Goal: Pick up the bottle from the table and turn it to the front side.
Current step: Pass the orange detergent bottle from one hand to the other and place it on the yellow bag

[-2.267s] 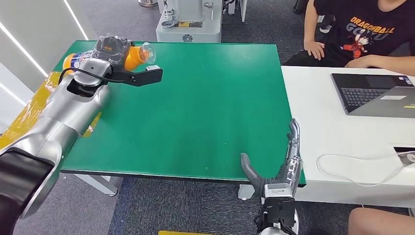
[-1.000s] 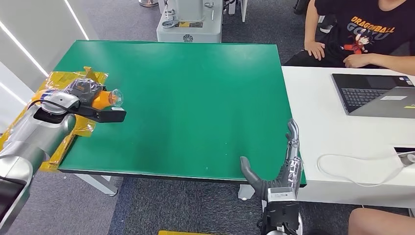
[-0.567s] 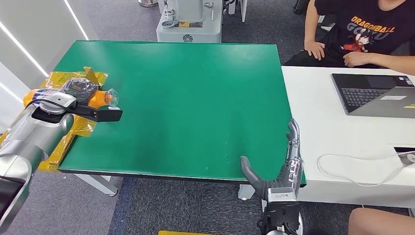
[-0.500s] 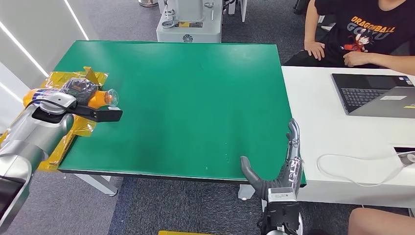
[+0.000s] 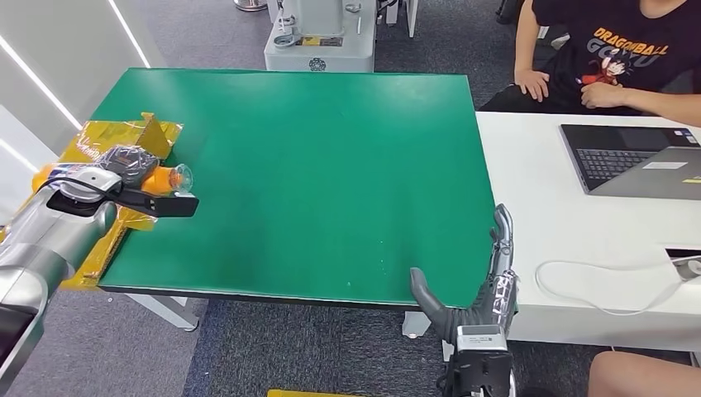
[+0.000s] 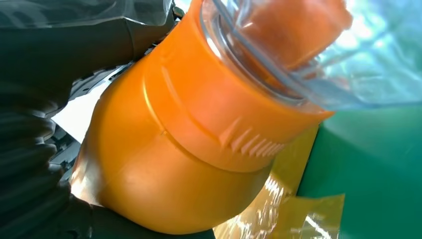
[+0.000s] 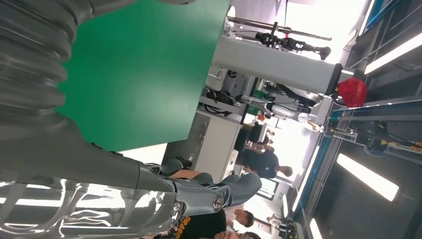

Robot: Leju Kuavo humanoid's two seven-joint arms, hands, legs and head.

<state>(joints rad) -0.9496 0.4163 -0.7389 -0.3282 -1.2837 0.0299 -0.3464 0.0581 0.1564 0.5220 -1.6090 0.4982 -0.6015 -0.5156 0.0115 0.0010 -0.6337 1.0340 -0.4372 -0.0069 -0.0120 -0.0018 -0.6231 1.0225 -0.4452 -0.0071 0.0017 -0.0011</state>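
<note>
We are holding the orange bottle (image 5: 157, 176) in our left hand (image 5: 124, 163), fingers wrapped around it, above the desk's (image 5: 331, 165) left edge; we should roll the wrist slowly, keeping the grip firm. Our right hand (image 5: 484, 285) is held up with fingers spread.

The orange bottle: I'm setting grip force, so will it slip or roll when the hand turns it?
The bottle looks smooth and glossy, so it may slip in the left hand while turning. Its round body would probably roll if released on its side onto the green table. The plastic looks rigid.
</note>
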